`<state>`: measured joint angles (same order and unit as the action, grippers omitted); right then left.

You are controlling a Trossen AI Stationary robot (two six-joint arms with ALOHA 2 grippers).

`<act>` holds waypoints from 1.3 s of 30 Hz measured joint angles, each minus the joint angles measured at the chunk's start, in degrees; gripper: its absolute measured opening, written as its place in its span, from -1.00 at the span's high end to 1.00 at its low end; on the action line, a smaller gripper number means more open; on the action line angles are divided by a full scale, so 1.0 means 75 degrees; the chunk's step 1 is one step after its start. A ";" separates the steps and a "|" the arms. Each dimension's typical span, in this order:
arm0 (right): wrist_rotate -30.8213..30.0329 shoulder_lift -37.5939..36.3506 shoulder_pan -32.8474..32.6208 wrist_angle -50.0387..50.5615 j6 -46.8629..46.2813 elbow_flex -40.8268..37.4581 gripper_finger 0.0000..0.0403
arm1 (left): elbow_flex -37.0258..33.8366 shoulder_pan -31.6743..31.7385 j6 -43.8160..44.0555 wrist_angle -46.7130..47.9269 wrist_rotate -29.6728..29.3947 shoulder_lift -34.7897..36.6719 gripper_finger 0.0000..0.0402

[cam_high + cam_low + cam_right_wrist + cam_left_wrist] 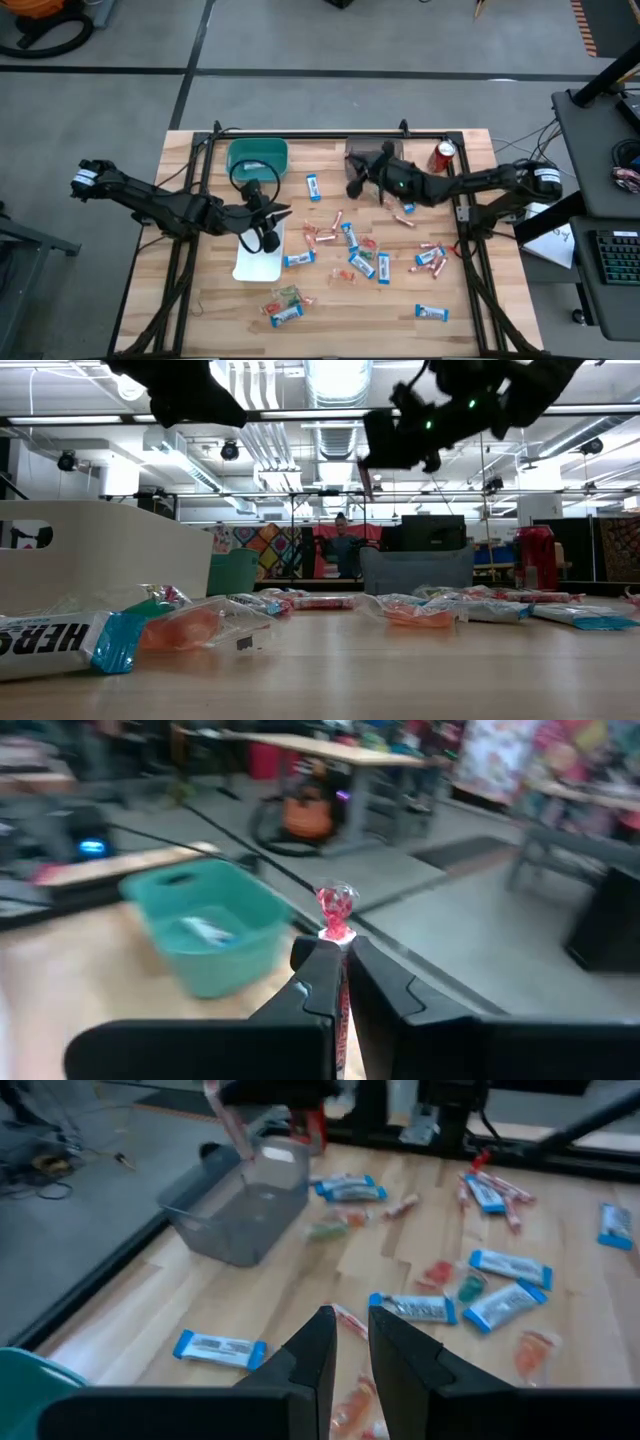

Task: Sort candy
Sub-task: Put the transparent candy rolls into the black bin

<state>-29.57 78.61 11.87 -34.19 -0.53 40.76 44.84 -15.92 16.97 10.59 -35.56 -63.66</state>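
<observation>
Many wrapped candy pieces [350, 250] lie scattered on the wooden table: blue-and-white bars, pink sticks and small orange and green pieces. My right gripper [335, 945] hovers over the grey bin [370, 155] at the far edge, shut on a slim pink-red stick [337, 910]. The left wrist view shows that stick [228, 1125] above the grey bin [240, 1210]. My left gripper [350, 1315] hangs over the white tray [258, 258], its fingers a narrow gap apart with nothing between them. My right gripper pinches the pink-red stick between its two fingers, which lie across it. The stick's twisted wrapper end [336, 908] juts out past the fingertips. The fingers point about level toward the table's left side. The stick is lifted clear, above the grey bin.
A teal bin [257, 158] stands at the far edge, left of the grey bin, with one wrapped piece inside. A red soda can [445, 155] stands at the far right. A black frame runs along the table's far and side edges. A person stands in the room beyond the table [343, 545].
</observation>
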 joint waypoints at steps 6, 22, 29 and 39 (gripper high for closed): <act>-0.0913 0.0189 0.0723 0.0348 -0.0437 -0.0152 0.94 | 0.0000 0.0006 -0.0070 -0.0011 -0.0077 0.0000 0.76; -0.1258 0.0180 0.0806 0.1435 -0.0989 -0.0263 0.94 | 0.0000 0.0000 -0.0134 -0.0046 -0.0077 0.0000 0.76; -0.1253 0.0177 0.0806 0.1677 -0.0667 -0.0277 0.93 | 0.0000 0.0000 -0.0138 -0.0043 -0.0131 0.0000 0.76; -0.1193 0.0177 0.0806 0.1943 -0.1032 -0.0303 0.63 | 0.0000 0.0000 -0.0137 -0.0043 -0.0136 0.0000 0.76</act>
<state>-38.52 79.94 17.91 -19.62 -8.27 38.48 44.84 -15.92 15.94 10.26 -36.58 -63.66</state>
